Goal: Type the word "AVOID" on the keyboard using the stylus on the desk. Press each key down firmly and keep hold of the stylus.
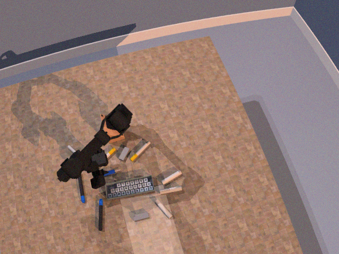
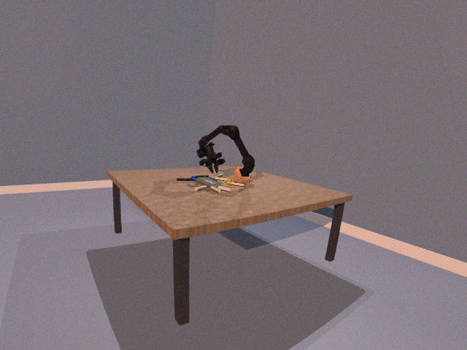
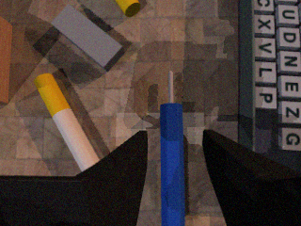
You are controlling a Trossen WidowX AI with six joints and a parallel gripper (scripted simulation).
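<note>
The stylus, a blue rod (image 3: 172, 165) (image 1: 109, 172) with a thin pale metal tip, lies on the desk beside the keyboard. My gripper (image 3: 174, 137) (image 2: 214, 172) is part open above it. In the wrist view the rod runs between the two black fingers, with a gap on each side, and its tip points away from the gripper. The rod's rear end is out of the wrist view. The keyboard (image 1: 130, 187) (image 3: 246, 71) has dark sides and pale letter keys; in the wrist view it is at the right edge, partly cut off. In the top view the arm hides the fingers.
A yellow-and-white marker (image 3: 75, 137) (image 1: 110, 152) and a grey block (image 3: 87, 38) (image 1: 124, 153) lie near the stylus. Another such marker (image 1: 140, 151) lies beyond. Two black markers (image 1: 81, 188) (image 1: 100, 216) with blue ends, several white sticks (image 1: 171, 177) and a second grey block (image 1: 140, 215) surround the keyboard.
</note>
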